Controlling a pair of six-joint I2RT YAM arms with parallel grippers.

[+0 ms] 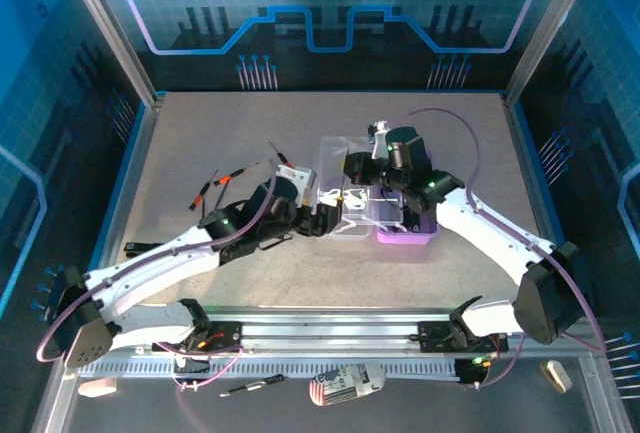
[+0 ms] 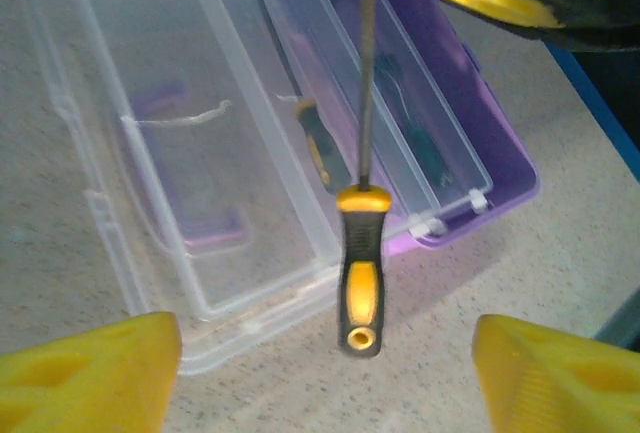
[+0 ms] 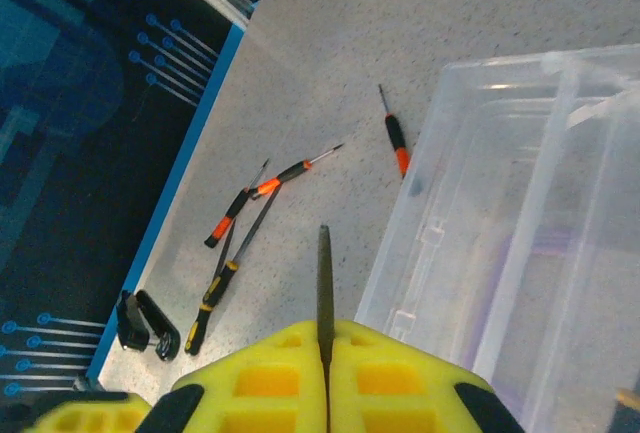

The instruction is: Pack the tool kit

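one kit [image 1: 352,215] sits mid-table [image 1: 220,133], open. its clear lid [image 2: 190,153] lies flat beside the purple base [image 2: 500,168], the two touching along one long edge. from above, the kit's long axis runs away from the arms, with the lid on the left and the base on the right. in the left wrist view it slants from upper left to lower right.

eight drivers can be counted for sure. the one held driver [image 2: 360,283] has a black and yellow handle. its long axis runs straight up the left wrist view, handle at the bottom just over the lid's near corner, thin shaft rising to the right gripper [image 3: 325,338]. that gripper's yellow fingers are pressed together on the shaft, whose bare end stands out past them.

two boxed drivers [image 2: 316,143] lie inside the kit along its long axis, seen through clear plastic; i cannot tell which compartment.

a lone driver [image 3: 398,145] lies just beside the lid, handle toward it. four loose drivers [image 3: 285,171] are bunched and crossing farther left, well apart from the kit, near a black clip [image 3: 145,325].

the left gripper [image 2: 325,373] is spread wide, holding nothing, just short of the hanging handle.
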